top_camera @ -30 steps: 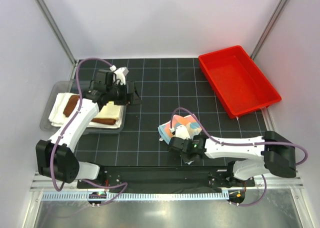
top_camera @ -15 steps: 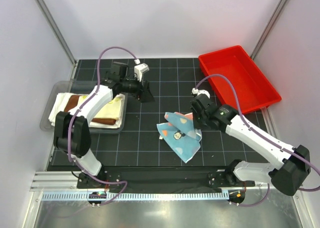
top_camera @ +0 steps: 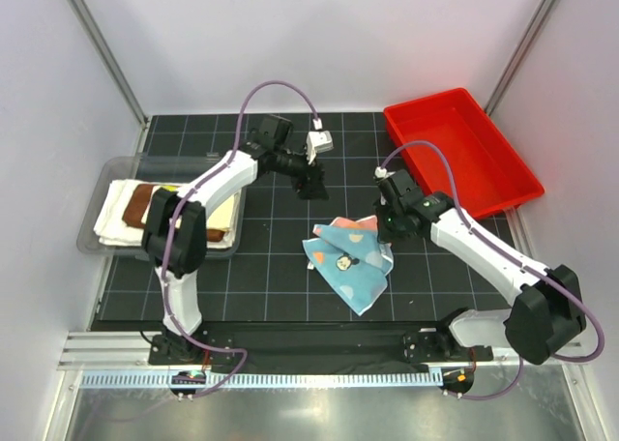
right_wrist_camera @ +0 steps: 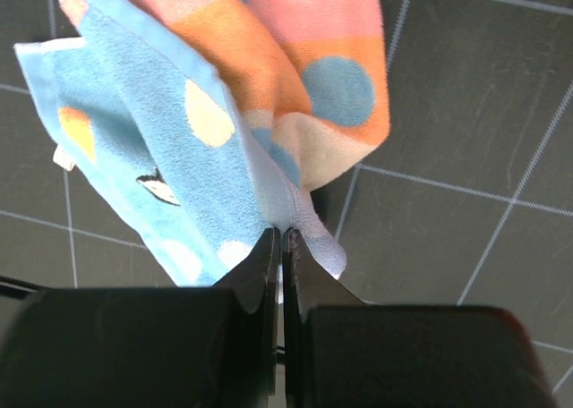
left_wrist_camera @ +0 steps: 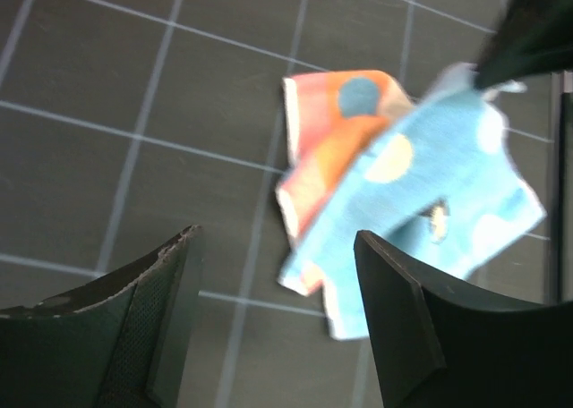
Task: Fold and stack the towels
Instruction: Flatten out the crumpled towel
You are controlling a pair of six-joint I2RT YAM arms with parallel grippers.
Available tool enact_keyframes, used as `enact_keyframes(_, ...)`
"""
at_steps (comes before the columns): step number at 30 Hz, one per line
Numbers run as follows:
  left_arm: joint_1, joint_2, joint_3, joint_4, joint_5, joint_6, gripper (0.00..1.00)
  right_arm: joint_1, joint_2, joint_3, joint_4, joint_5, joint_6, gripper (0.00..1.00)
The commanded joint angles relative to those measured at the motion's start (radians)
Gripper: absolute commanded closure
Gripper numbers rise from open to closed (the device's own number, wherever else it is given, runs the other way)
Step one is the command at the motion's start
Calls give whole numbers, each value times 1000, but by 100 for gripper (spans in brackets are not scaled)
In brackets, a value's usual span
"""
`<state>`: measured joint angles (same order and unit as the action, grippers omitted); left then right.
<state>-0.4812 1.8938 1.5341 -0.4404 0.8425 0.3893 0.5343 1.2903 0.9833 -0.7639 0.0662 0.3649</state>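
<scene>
on the gridded tabletop (top_camera: 261, 291), the left arm (top_camera: 218, 177) is arching toward frame centre, left claw (top_camera: 311, 182) gaping empty above the crumpled pastel towel (top_camera: 350, 267) there; the right arm (top_camera: 474, 252) is bending inward, right claw (right_wrist_camera: 280, 238) pinching the towel's edge tight.

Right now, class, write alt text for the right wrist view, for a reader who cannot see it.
The right tool is shut on the edge of a towel, blue with pale dots and an orange and pink part. The towel spreads away from it over a dark gridded table.
</scene>
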Motion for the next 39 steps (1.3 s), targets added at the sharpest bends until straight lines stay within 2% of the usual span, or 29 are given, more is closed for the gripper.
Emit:
enact_keyframes(1, 9, 104, 135, -134, 79, 153, 27, -2, -37, -6, 55, -46, -55, 99)
enact_keyframes(5, -4, 186, 228, -280, 119, 249, 30, -2, -153, -6, 78, -52, -113, 99)
enact_keyframes(6, -5, 195, 227, -290, 145, 261, 30, -2, -193, -6, 89, -107, -116, 99)
enact_keyframes(10, -16, 225, 244, -371, 225, 358, 27, 0, -200, 21, 49, -176, -135, 99)
enact_keyframes(13, -36, 251, 285, -454, 234, 453, 26, -3, -206, 11, 51, -193, -144, 99)
enact_keyframes(16, -56, 278, 319, -498, 230, 506, 25, -3, -203, 6, 48, -193, -142, 99)
enact_keyframes(22, -76, 321, 325, -451, 199, 507, 25, -2, -207, 12, 40, -200, -138, 99)
enact_keyframes(27, -77, 344, 308, -477, 185, 531, 30, 0, -213, 15, 26, -183, -139, 99)
enact_keyframes(33, -73, 350, 305, -491, 116, 546, 44, -2, -221, 8, 20, -160, -136, 99)
enact_keyframes(39, -51, 356, 308, -504, 129, 551, 49, -2, -238, -3, 11, -132, -139, 99)
